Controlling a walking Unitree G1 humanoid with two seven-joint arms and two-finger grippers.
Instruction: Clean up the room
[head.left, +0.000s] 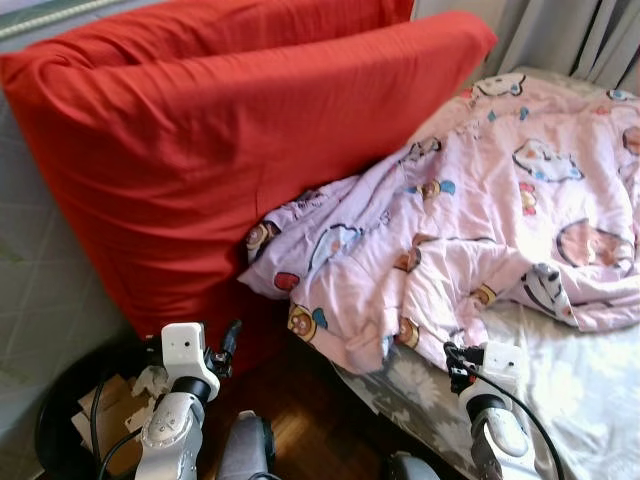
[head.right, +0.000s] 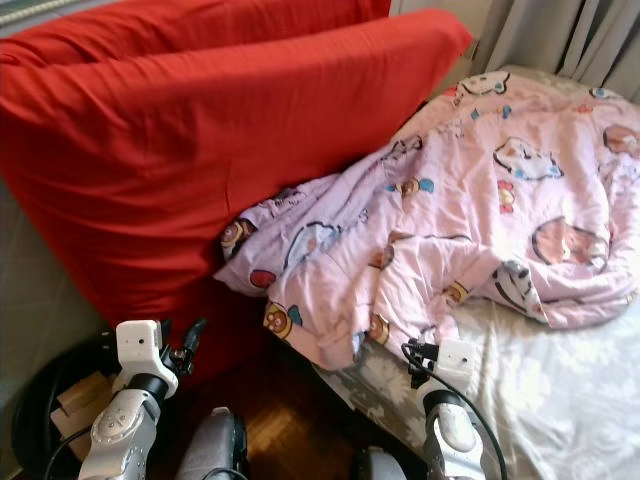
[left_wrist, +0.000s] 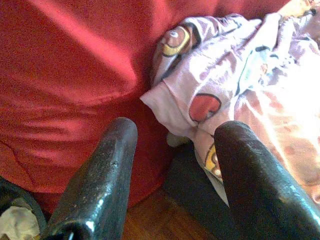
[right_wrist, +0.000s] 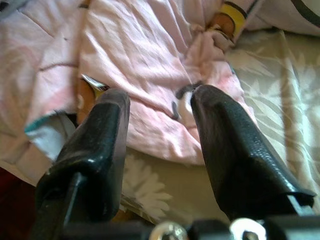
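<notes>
A crumpled pink cartoon-print blanket lies across the bed, and its corner hangs over the near edge. Big red cushions lean at the left, partly covered by the blanket. My left gripper is open, low in front of the red cushions and short of the blanket's corner, holding nothing. My right gripper is open just before the blanket's hanging hem, above the floral mattress edge. Both wrists show at the bottom of the eye views, left and right.
A black bin with cardboard and paper stands at my lower left. Dark wooden floor runs between the cushions and the bed. White sheet covers the bed's right part. Grey curtains hang behind.
</notes>
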